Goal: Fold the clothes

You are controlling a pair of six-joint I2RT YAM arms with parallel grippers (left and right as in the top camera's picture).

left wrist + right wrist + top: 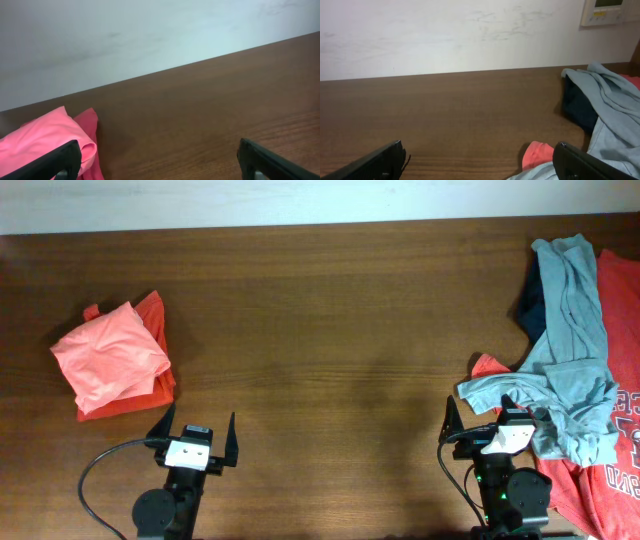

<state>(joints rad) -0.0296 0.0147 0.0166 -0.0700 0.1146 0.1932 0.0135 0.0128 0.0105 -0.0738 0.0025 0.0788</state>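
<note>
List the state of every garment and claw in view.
salmon-pink shirt: folded bundle, lying on the red-orange shirt.
red-orange shirt: underneath, only its edges showing.
red shirt: unfolded, spread at the table's right edge.
grey-teal shirt: crumpled, draped over the red shirt.
navy shirt: bunched, mostly hidden under the grey-teal shirt.
left claw: open, empty.
right claw: open, empty.

Five T-shirts [108, 358], two grippers [200, 420]

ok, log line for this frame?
left arm: jaws open, nothing gripped | right arm: jaws open, nothing gripped | pink shirt: on orange shirt | grey shirt: loose, over red shirt
</note>
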